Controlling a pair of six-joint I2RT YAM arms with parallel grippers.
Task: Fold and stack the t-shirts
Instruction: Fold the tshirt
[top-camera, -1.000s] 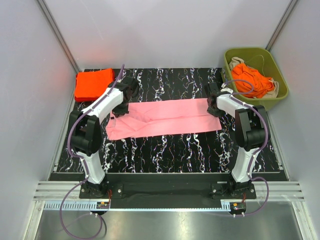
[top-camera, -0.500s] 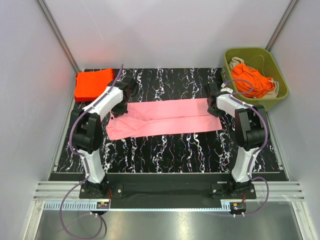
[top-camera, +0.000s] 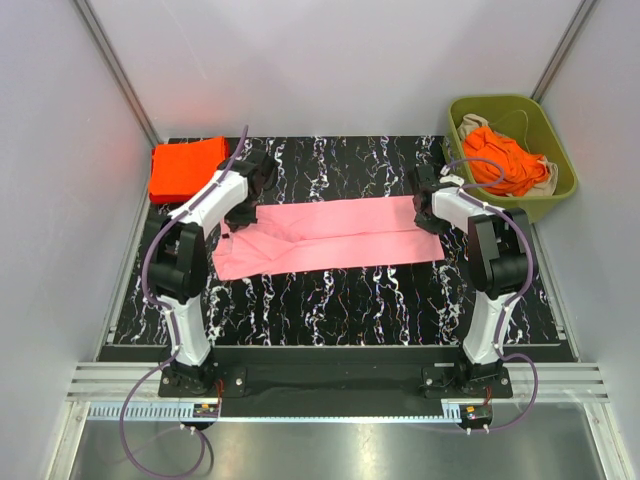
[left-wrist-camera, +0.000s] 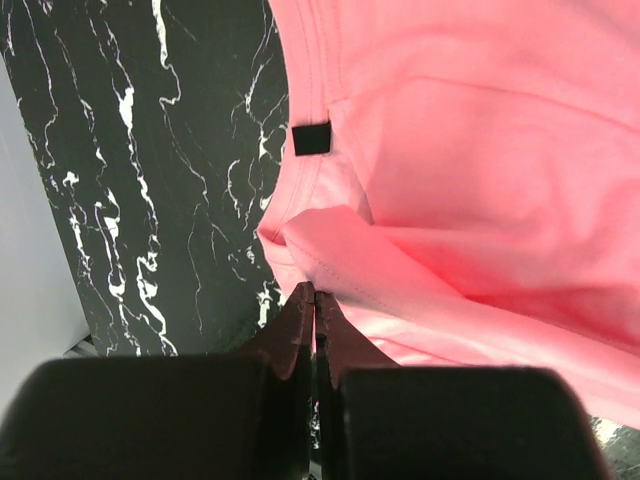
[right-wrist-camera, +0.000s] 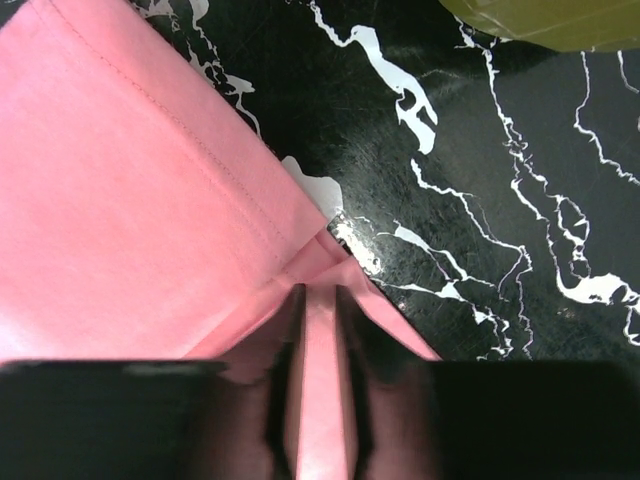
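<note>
Black white-veined marble-look tabletop; plain pale grey walls on three sides; ribbed aluminium rail along near edge.

Legible text: none that I can read. One dark neck label on the pink t-shirt, blank from here.

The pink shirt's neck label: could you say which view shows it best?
Left wrist view: the black label shows sharp on the pink t-shirt, at its collar. Top external leaves it too small to tell; right wrist shows only a hem corner.
</note>
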